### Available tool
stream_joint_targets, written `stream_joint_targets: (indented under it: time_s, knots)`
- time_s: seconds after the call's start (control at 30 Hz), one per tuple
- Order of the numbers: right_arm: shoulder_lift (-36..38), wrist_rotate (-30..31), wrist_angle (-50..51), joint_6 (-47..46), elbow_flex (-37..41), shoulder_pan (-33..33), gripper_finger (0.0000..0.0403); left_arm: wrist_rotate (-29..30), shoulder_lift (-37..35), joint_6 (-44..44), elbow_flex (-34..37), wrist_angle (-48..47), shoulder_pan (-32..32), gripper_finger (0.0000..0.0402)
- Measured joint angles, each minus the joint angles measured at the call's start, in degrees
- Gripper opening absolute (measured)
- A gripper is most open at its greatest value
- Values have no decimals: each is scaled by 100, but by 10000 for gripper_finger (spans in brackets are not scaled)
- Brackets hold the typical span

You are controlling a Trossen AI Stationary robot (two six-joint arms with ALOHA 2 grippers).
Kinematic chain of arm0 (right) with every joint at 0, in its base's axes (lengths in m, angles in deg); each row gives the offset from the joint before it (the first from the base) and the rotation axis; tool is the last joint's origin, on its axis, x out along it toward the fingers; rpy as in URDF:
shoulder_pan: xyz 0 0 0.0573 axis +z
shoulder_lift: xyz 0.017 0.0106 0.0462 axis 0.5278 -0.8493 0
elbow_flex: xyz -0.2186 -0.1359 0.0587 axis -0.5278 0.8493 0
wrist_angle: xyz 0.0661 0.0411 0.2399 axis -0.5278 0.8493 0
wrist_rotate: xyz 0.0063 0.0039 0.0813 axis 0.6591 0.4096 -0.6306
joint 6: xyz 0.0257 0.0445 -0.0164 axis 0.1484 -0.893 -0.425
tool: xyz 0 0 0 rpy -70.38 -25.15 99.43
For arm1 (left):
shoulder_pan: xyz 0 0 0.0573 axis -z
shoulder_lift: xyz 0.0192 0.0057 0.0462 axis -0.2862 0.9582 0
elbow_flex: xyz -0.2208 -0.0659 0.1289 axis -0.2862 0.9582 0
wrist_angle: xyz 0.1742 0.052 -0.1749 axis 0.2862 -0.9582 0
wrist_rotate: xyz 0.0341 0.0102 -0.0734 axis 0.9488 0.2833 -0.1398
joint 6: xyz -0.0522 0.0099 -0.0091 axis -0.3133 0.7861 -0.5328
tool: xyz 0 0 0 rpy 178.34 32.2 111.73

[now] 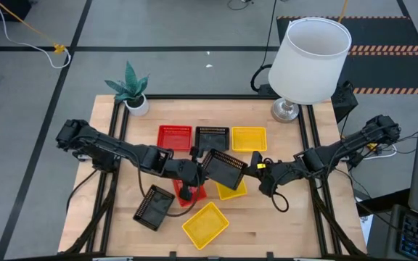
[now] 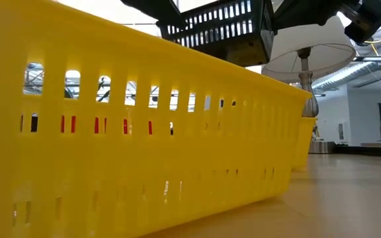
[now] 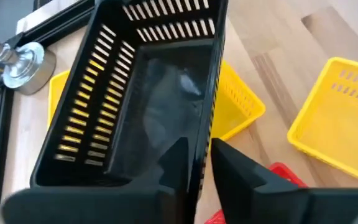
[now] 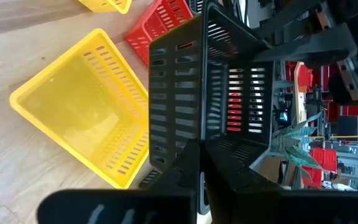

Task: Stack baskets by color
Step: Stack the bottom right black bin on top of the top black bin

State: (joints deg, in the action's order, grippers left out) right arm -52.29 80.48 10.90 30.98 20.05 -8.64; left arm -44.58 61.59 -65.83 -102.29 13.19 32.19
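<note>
A black basket point(image 1: 223, 168) hangs tilted above the table's middle, between my left gripper point(image 1: 199, 169) and my right gripper point(image 1: 257, 169), the right one shut on it and the left one still closing. Under it a yellow basket point(image 1: 232, 191) and a red basket point(image 1: 192, 193) sit on the table. Along the far side a red basket point(image 1: 174, 138), a black basket point(image 1: 212, 137) and a yellow basket point(image 1: 249, 138) stand in a row. Another black basket point(image 1: 154, 207) and another yellow basket point(image 1: 205, 225) lie near the front edge. My left gripper is closing on the black basket's slotted wall point(image 3: 205, 146) at the rim, with one finger point(image 3: 176, 163) inside the basket and one point(image 3: 241, 174) outside. It comes from the table's left, slanting down. The basket is lifted clear of the table. My right gripper pinches the opposite wall point(image 4: 201, 134) of the black basket at its rim, one finger inside and one outside. It reaches in from the table's right, slanting down. The basket hangs tilted in the air, above the yellow basket point(image 4: 82, 106).
A white lamp point(image 1: 310, 58) stands at the table's far right corner and a potted green plant point(image 1: 130, 90) at the far left. Black rails point(image 1: 118, 145) run along the table's sides. In the low view the front yellow basket point(image 2: 144, 132) fills most of the picture.
</note>
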Motion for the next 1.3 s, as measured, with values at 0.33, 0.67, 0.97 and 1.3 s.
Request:
stream_joint_targets:
  time_s: [0.33,0.67,0.97,1.3]
  knots:
    - [0,31,-166,-433,0,0,15,-46,1,197,0,-51,-86,10]
    - [0,333,-314,-1801,-9,49,118,620,-11,119,0,-127,-163,9]
    - [-109,2070,-827,-3931,-427,84,169,1113,-19,-473,0,-205,-489,8]
    - [-1695,1959,2057,-5998,-2453,165,162,1187,-5,-806,1,-3,-681,11]
